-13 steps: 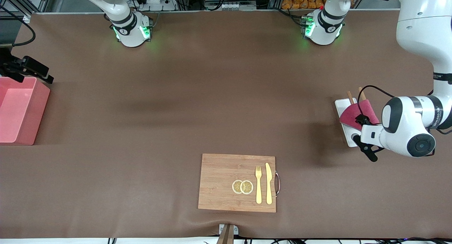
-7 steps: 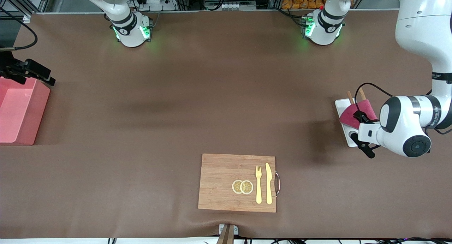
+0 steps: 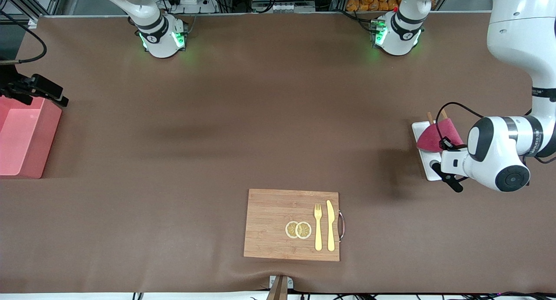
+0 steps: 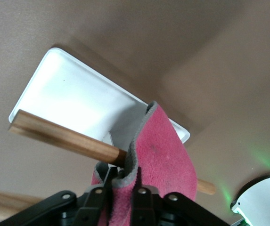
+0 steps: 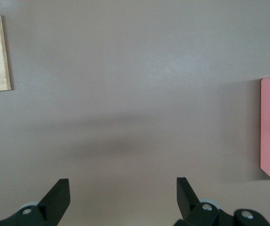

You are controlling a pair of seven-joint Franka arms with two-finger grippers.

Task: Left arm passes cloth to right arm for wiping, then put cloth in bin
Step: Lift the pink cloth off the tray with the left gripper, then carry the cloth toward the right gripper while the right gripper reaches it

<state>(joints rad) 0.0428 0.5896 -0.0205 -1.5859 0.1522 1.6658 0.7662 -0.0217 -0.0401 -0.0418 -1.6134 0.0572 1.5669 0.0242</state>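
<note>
Left tool (image 4: pixel 121 188) pinches cloth (image 4: pixel 165 157) over white tray (image 4: pixel 73 101)

Robot arms: two, the left arm (image 3: pixel 512 130) and the right arm (image 3: pixel 143 13). Cloth (image 3: pixel 435 137): one, crimson-pink. White tray (image 3: pixel 423 135): one. Wooden sticks (image 4: pixel 69 136) across the tray: two. Pink bin (image 3: pixel 21 139): one. Wooden cutting board (image 3: pixel 269 224): one. On the board: lemon slices (image 3: pixel 298 229), two; yellow fork (image 3: pixel 318 226), one; yellow knife (image 3: pixel 330 225), one.
</note>
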